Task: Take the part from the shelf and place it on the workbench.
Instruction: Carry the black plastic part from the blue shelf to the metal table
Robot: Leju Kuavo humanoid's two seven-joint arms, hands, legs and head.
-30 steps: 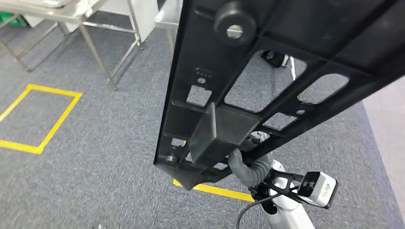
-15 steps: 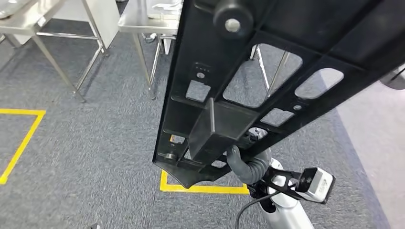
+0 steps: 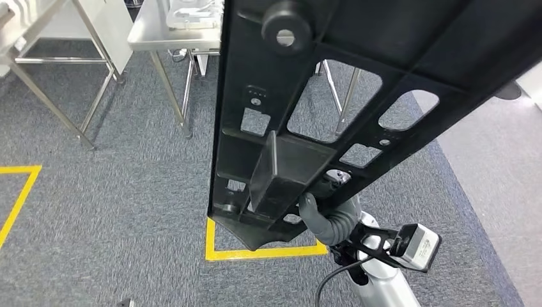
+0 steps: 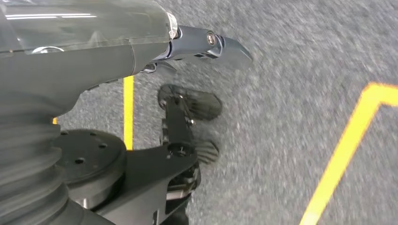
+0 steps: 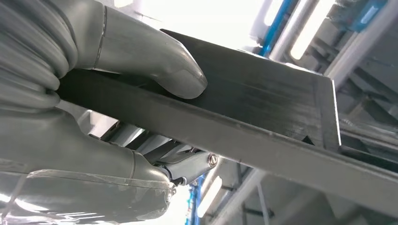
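Low on the near right of the head view, the robot's right hand (image 3: 319, 214) grips the bottom end of a long black moulded-plastic frame part (image 3: 281, 121), and the right wrist view shows its thick grey thumb (image 5: 155, 61) pressed flat on a smooth dark flange with fingers wrapped beneath. So the part is off the shelf and carried in the air, standing steeply up and leaning to the far right across the view. It is rigid, matt and ribbed, pierced by rectangular and rounded cut-outs, with a round boss (image 3: 286, 25) near its far end and a solid box-shaped block (image 3: 284, 173) just above the grip. The left hand (image 4: 206, 44) hangs over the floor holding nothing, though whether its fingers are spread or curled I cannot tell. Below lies coarse grey carpet (image 3: 115, 211) marked with yellow tape lines (image 3: 255, 251), and at the far left stand stainless-steel tables on thin tubular legs (image 3: 172, 35), which I take to be the workbench. Since the part is held at one end only, the carry calls for a firm wrist, slow turns, and clearance for the long free end near the table legs before lowering it flat.
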